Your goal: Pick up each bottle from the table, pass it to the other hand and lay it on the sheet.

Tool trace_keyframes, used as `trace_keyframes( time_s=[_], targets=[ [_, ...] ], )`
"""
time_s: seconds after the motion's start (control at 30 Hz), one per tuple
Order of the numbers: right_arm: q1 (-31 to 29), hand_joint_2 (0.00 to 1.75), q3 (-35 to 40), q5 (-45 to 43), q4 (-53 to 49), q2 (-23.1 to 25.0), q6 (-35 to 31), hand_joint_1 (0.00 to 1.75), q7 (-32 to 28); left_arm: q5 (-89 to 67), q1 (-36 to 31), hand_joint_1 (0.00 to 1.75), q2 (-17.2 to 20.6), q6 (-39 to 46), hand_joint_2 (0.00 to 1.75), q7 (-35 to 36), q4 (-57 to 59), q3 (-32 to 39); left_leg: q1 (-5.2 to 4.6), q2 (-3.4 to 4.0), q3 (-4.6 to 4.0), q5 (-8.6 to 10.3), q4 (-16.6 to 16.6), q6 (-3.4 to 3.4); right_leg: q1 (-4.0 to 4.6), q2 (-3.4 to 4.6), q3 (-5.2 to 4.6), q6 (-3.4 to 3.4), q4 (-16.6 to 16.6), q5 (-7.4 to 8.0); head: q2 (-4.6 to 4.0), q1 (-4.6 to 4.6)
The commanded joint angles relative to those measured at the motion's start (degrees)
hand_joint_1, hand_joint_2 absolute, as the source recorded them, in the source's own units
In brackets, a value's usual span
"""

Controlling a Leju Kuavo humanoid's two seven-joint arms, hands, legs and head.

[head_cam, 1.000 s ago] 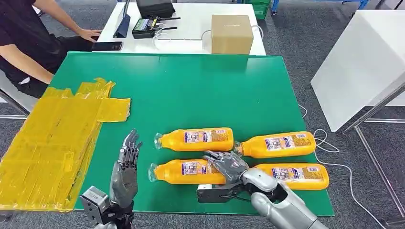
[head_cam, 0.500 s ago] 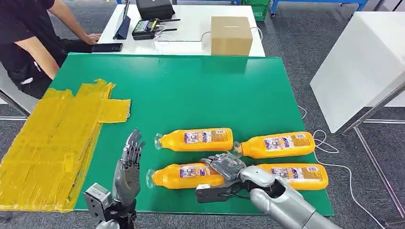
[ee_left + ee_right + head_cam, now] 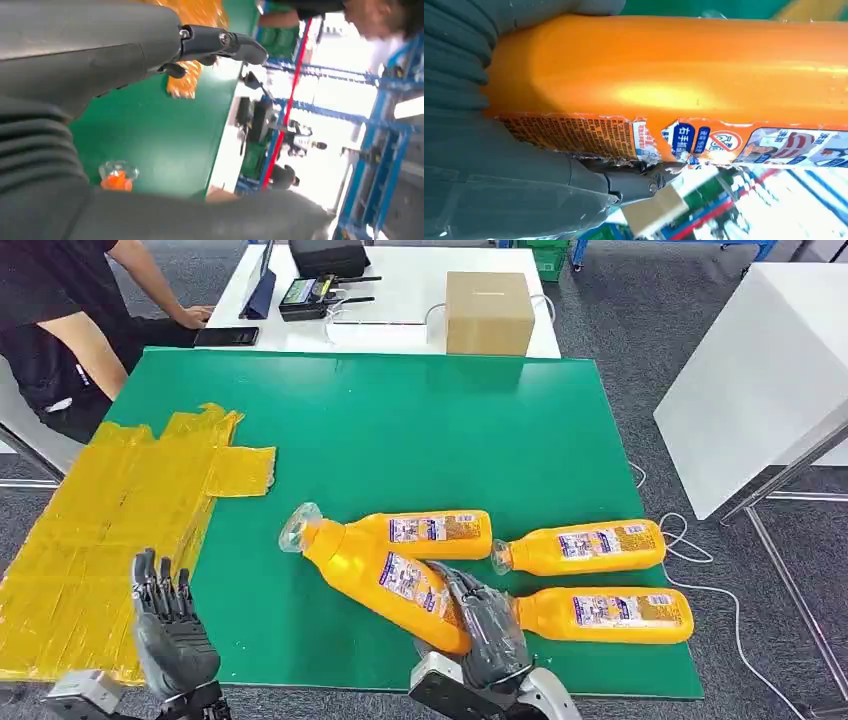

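R hand (image 3: pixel 487 628) is wrapped round lower body of one bottle (image 3: pixel 385 573), which is raised off the green table (image 3: pixel 420 430) and tilted, cap end pointing up and toward the sheet side, overlapping the near end of another bottle (image 3: pixel 432 533) lying flat behind it. In R wrist view the held bottle's orange body and label are seen clamped betw. thumb and fingers (image 3: pixel 624 182). Two more bottles are laid flat to the R: one (image 3: pixel 583 546) farther back, one (image 3: pixel 602 612) near front edge. L hand (image 3: pixel 170 635) is held up near front L, fingers apart, nothing in it. Yellow sheet (image 3: pixel 110 530) is spread over the table's L side, no bottle on it. A person (image 3: pixel 60 320) is seated at far L.
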Motion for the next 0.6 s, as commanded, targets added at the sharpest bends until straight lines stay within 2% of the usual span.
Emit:
trace_keyframes(
  time_s=[0.03, 0.6],
  targets=[
    [2.64, 1.75, -4.22, -1.47, -5.34, 2.95, -3.76, 1.75, -4.43, 5.59, -0.07, 0.0, 0.17, -6.47, 1.75, 5.45, 1.83, 1.82, 0.08, -0.19, 0.33, -0.15, 0.02, -0.04, 0.06, 0.08, 0.3, -0.25, 0.0, -0.1, 0.0, -0.02],
    [2.64, 1.75, -4.22, -1.47, -5.34, 2.95, -3.76, 1.75, -4.43, 5.59, -0.07, 0.0, 0.17, -6.47, 1.75, 5.45, 1.83, 1.82, 0.03, -0.15, 0.28, -0.13, -0.01, -0.01, 0.07, 0.05, 0.26, -0.19, -0.05, -0.06, 0.0, -0.02]
  ],
)
